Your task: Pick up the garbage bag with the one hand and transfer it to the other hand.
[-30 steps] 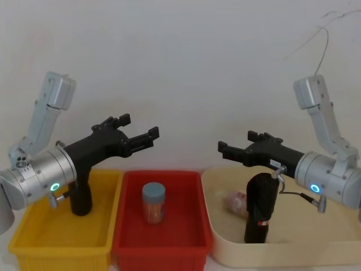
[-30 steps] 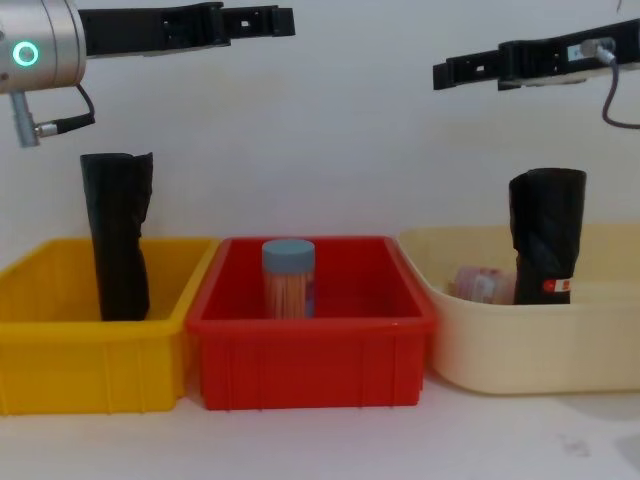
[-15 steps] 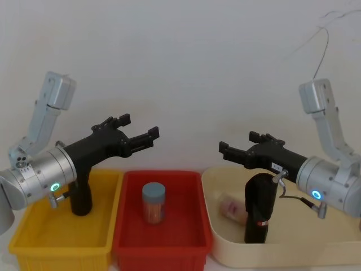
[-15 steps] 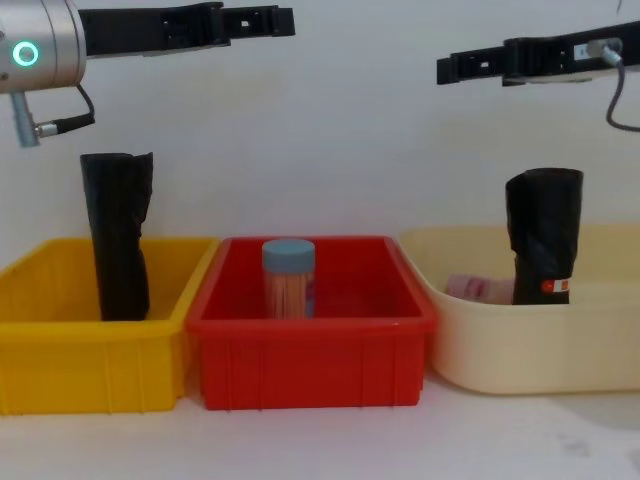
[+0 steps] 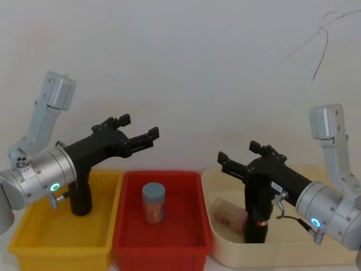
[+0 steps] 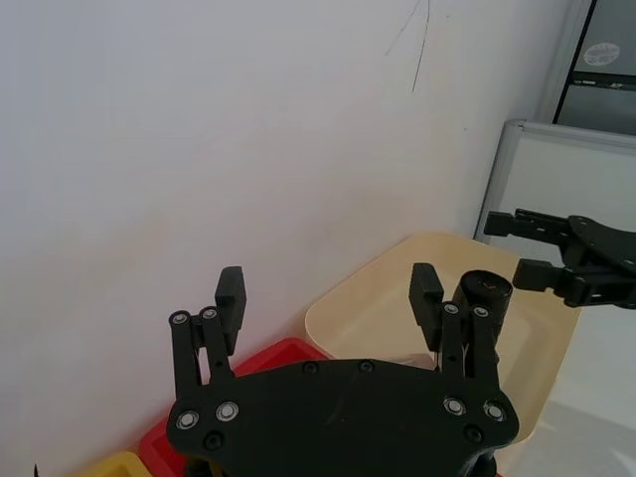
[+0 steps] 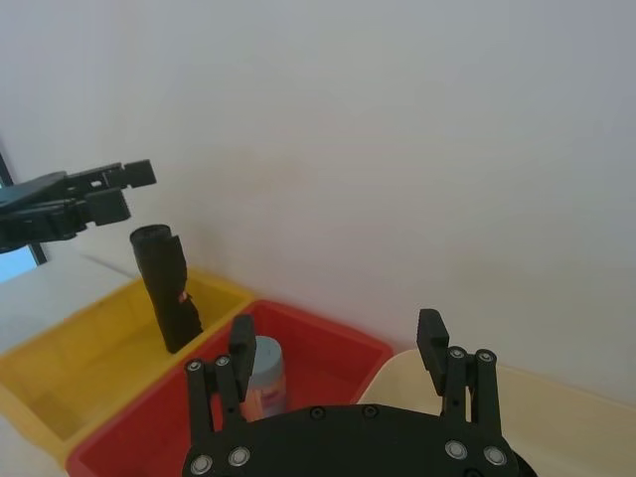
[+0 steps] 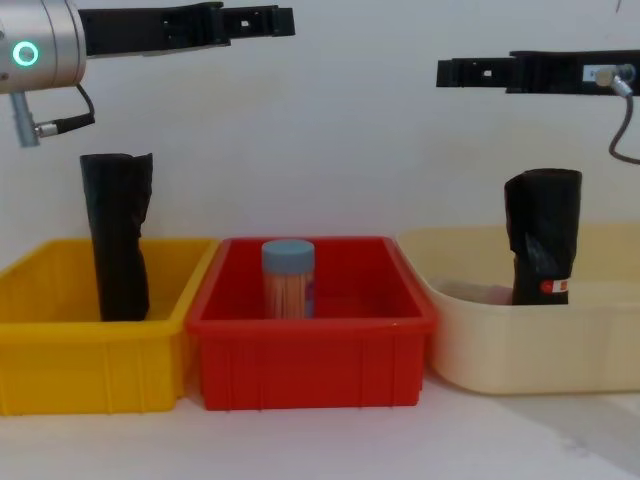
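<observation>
The right gripper [image 5: 240,159], on the arm with the blue ring, hangs with its fingers apart directly above the garbage bag [image 8: 543,236], clear of its crinkled top. The labelled roll stands upright in the cream tub [image 8: 520,355] beneath the fingers. To grasp well, the gripper should likely descend straight, keep the roll centred between the fingers, and close on the upper body rather than the loose crinkle, so the roll does not tip. Across the red bin [image 8: 310,360] holding a capped jar [image 8: 288,277], the left gripper [image 5: 138,131] waits, fingers spread, above the yellow bin [image 8: 90,350] with its black roll [image 8: 116,235].
</observation>
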